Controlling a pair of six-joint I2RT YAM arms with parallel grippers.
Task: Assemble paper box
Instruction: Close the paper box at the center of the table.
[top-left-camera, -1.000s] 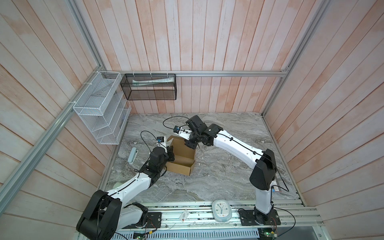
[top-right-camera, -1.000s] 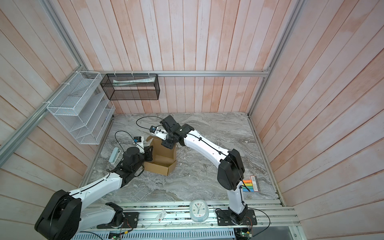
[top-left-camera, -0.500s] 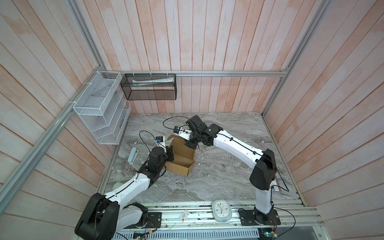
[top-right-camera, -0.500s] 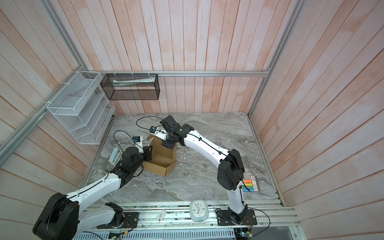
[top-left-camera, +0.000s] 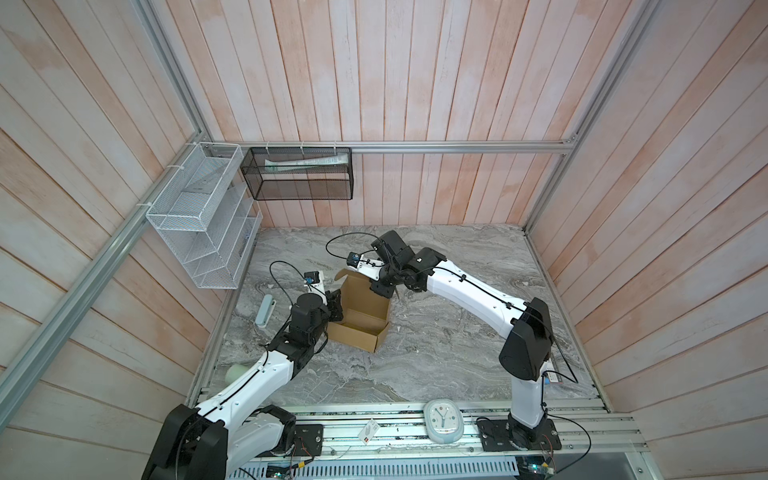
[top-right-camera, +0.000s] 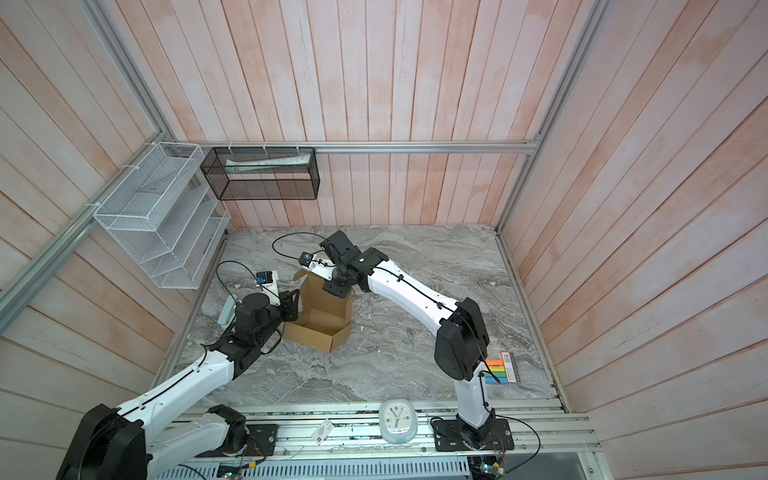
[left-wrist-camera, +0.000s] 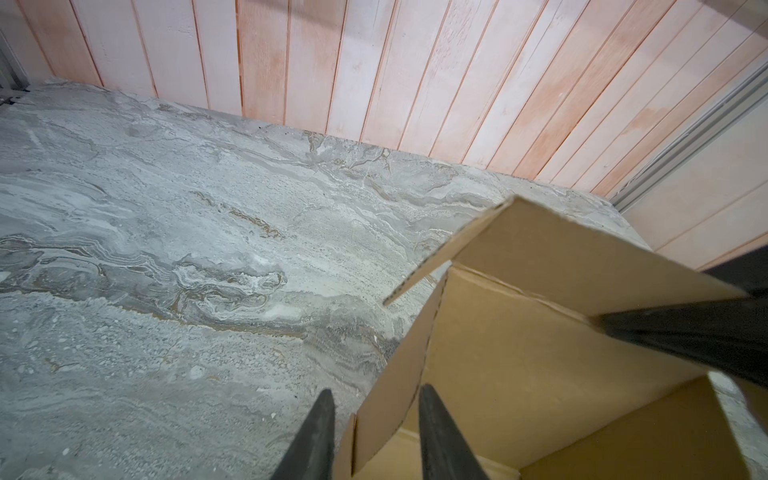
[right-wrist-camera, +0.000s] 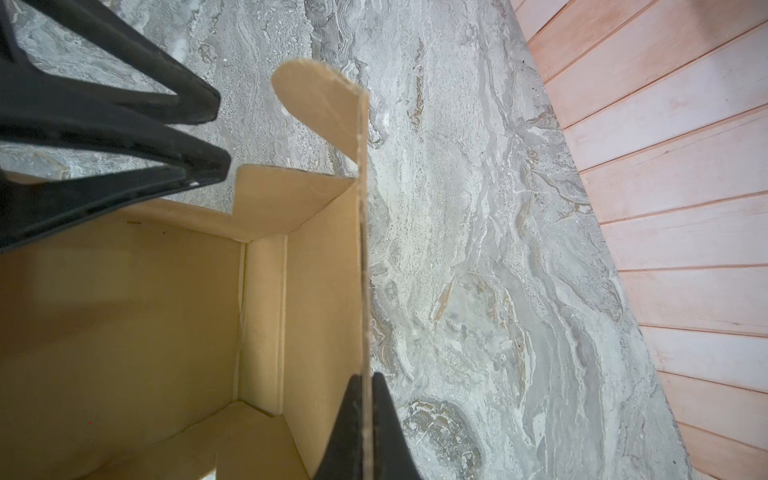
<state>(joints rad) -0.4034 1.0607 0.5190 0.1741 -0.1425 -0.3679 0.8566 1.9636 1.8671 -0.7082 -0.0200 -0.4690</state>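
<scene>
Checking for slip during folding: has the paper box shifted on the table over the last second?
Yes, slightly. In both top views the paper box has its near corner slightly further left against the marble veins of the table.

readable text: none in any view
clock (top-left-camera: 443, 422): lower middle in both top views, on the front rail (top-left-camera: 602, 428); dial marks too small to read
tag (top-left-camera: 368, 432): just left of the clock; a red mark, its print too small to tell
colour-striped card (top-right-camera: 504, 368): lower right in a top view; a barcode-like strip, digits illegible
sheet (top-left-camera: 305, 161): in the black mesh basket (top-left-camera: 299, 193), upper left; printed lines, blurred
paper box (top-left-camera: 361, 316): plain brown faces, no lettering legible
</scene>
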